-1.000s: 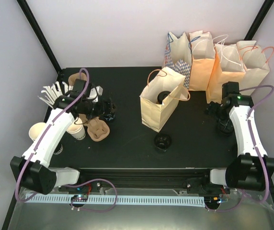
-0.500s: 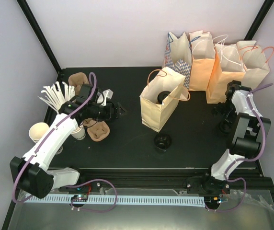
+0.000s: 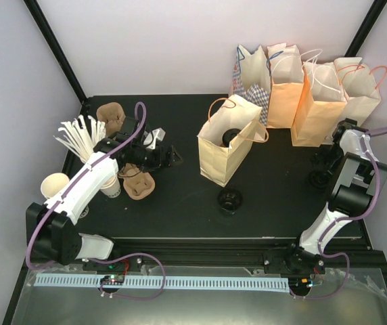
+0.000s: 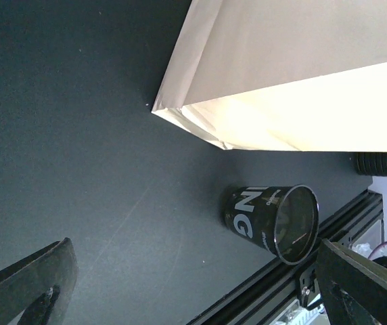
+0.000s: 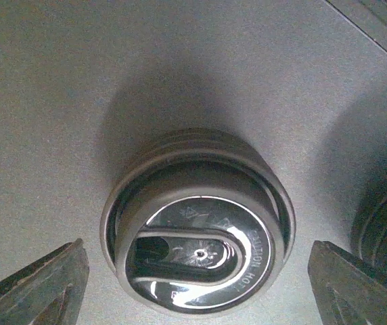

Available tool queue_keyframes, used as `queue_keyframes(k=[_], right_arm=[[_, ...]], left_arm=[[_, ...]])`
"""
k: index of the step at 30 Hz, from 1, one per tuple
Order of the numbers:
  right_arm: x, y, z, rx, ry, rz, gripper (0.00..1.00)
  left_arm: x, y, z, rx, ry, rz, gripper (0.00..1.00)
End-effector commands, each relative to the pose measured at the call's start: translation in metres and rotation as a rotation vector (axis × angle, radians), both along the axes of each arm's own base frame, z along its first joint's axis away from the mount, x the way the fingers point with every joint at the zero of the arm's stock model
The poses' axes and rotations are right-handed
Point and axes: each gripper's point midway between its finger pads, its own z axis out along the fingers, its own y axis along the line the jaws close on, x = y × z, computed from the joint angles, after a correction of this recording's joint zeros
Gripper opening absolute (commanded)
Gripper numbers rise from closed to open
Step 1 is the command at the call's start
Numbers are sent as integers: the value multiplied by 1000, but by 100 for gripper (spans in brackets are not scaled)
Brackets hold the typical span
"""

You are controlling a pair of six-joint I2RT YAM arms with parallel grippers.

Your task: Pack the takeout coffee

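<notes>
Now centre on the black lid (image 5: 197, 227), square below the wide, empty right gripper (image 5: 195, 271) at 3 o'clock; pinch the rim evenly, take only the top one. Then over to the takeout coffee (image 3: 112, 189) at 4 o'clock; left gripper (image 4: 195, 261) likewise wide, empty.

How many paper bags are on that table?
5: one open bag mid-table, then a row at the back: patterned bag, peach bag, orange bag, cream bag. Another could hide behind them.
</notes>
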Motion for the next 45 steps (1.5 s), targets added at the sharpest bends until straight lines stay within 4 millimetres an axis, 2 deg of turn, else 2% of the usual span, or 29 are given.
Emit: queue_keyframes(k=[1,4,7,12,23,33,38,40,41,45], right_arm=[[5,5,-11,44,-15,11,90],[1,8,-20,62,-4,7,89],[-1,12,-25,78,-1,2,83],[-1,12,-24,77,-4,3,73],[-1,19,0,98,-54,5,70],[-3,21,5,101,-56,20,68],[7,11,12,63,-70,36,52],[13,10,13,66,-80,33,49],[16,10,12,72,-85,32,45],[19,9,5,82,-81,15,38]], left_arm=[[2,-7,5,-26,-19,-34,99],[3,-8,4,-26,-16,-35,99],[3,-8,2,-22,-12,-39,99],[3,-7,-2,-18,-2,-37,99],[2,-9,-3,-27,1,-43,99],[-2,-10,-6,-37,7,-54,99],[-5,-9,-8,-39,13,-58,99],[-6,-9,-9,-38,13,-59,99],[-6,-9,-10,-37,16,-58,99],[-7,-8,-12,-34,22,-58,99]])
